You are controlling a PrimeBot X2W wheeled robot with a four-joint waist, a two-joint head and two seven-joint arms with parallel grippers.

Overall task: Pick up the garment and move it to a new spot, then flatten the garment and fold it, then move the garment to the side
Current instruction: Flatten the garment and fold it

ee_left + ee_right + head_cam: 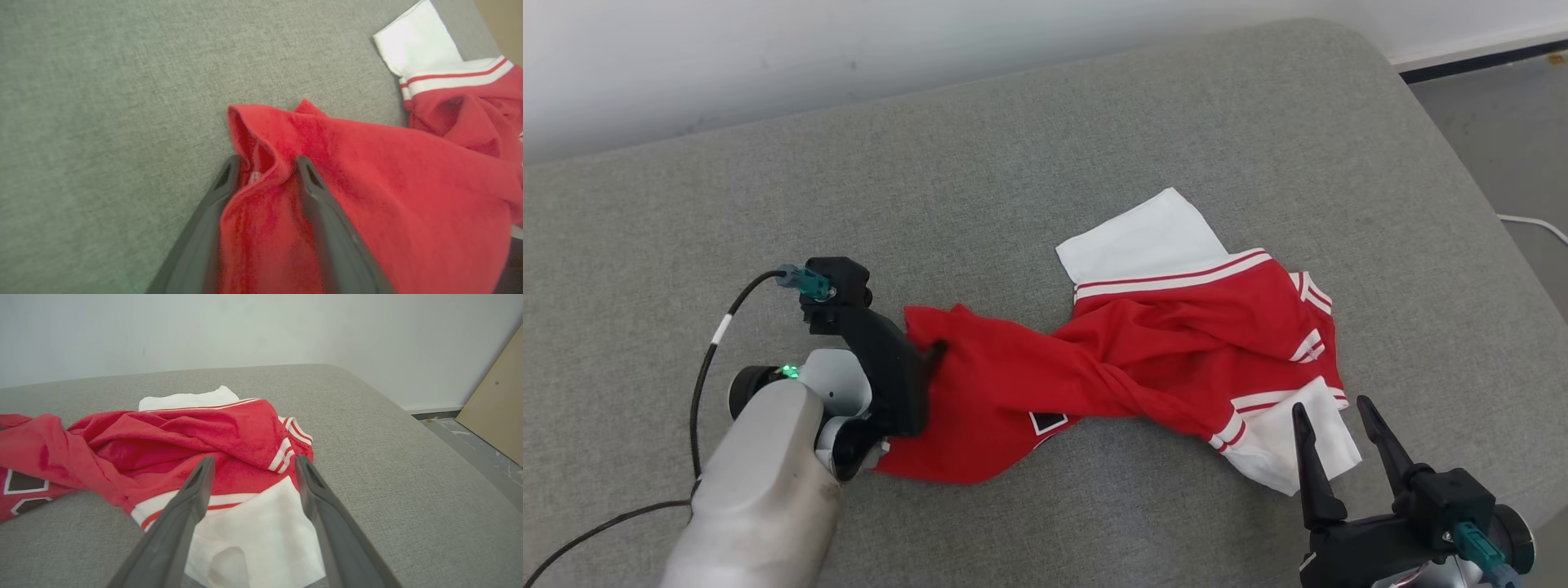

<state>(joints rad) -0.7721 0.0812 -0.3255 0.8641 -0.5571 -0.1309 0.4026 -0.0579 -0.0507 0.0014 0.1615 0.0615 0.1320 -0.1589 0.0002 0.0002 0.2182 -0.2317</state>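
A red garment [1143,351] with white sleeves and red-and-white striped cuffs lies crumpled and twisted on the grey cushioned surface [1094,139]. My left gripper [927,367] is at its left hem, pointing right. In the left wrist view the left gripper [267,163] has its jaws apart, with a raised fold of the red garment [388,171] between the fingers. My right gripper [1330,406] stands open at the lower right, fingers just over the near white sleeve. In the right wrist view the right gripper [253,461] frames the garment [184,433], with nothing pinched.
A black cable [698,384] trails from my left wrist across the surface at the lower left. The surface's rounded right edge drops to grey floor [1503,122], where a white cable [1535,222] lies. A wooden board [498,412] leans at the far right. A pale wall runs behind.
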